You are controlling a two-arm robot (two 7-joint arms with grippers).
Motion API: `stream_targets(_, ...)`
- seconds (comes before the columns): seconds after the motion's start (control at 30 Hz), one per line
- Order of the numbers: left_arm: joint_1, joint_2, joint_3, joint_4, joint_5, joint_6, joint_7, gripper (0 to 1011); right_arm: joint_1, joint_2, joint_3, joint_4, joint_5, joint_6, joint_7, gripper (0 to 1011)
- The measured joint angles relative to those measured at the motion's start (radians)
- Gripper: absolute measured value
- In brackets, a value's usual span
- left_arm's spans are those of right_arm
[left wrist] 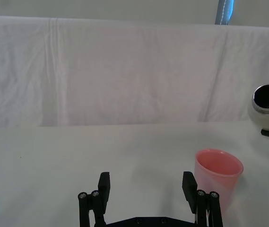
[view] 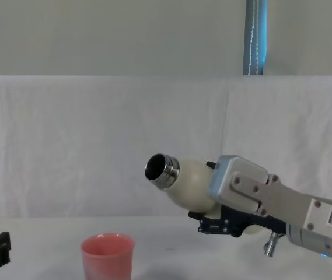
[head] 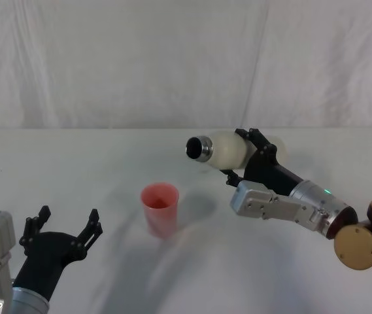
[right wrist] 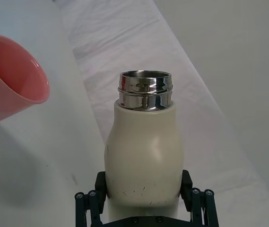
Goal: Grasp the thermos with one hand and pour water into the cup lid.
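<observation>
Cream-white, the thermos [head: 228, 150] hangs tipped almost level above the tabletop [head: 107, 157], clamped around its body by the right end effector [head: 254, 157], its silver neck [view: 161, 170] aimed toward the robot's left. Below and left of that open mouth, apart from it, the pink cup lid [head: 160, 209] stands upright. Near the robot's lower left, the left end effector [head: 61, 230] rests with fingers spread, holding nothing.

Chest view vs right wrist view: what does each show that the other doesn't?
Chest view alone: the thermos held tilted in the air, neck higher than and to the right of the cup lid, plus a blue pole behind. Right wrist view alone: the small dark marks on the thermos body. Both: open silver neck, pink cup lid, white cloth.
</observation>
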Motion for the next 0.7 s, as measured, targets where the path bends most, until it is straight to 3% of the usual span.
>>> stream_targets(0.37, 0.0, 0.0, 0.0, 0.0, 0.0, 0.0, 0.0, 1001, 0.047, 0.0, -0.056, 0.044, -0.082, -0.029, -0.045, 950)
stream_targets(0.7, 0.0, 0.0, 0.0, 0.0, 0.0, 0.0, 0.0, 1001, 0.072, -0.006, -0.086, 0.069, -0.113, -0.036, -0.069, 950)
